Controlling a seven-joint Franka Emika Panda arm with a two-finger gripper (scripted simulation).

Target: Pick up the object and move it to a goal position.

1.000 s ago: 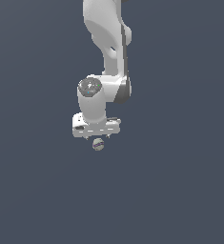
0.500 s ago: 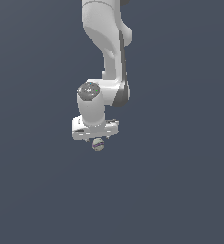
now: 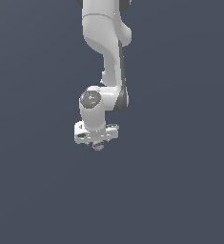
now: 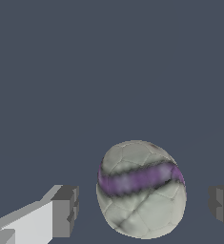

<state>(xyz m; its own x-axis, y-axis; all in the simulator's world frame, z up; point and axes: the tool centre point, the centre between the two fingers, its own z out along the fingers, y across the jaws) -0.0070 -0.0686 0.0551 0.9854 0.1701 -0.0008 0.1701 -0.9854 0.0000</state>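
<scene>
Below your gripper [image 3: 98, 144] the ball [image 4: 141, 188] sits between spread fingers [image 4: 65, 211], untouched; ball unmoved, arm lower than half a second ago.

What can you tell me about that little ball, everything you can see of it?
The ball is off-white to grey, slightly egg-shaped, with a cracked, panelled surface and one blurry purple band across its middle. It sits between the two fingers of the end effector, with a visible gap on each side, so neither touches it. In the exterior view it is a tiny speck under the arm.
</scene>
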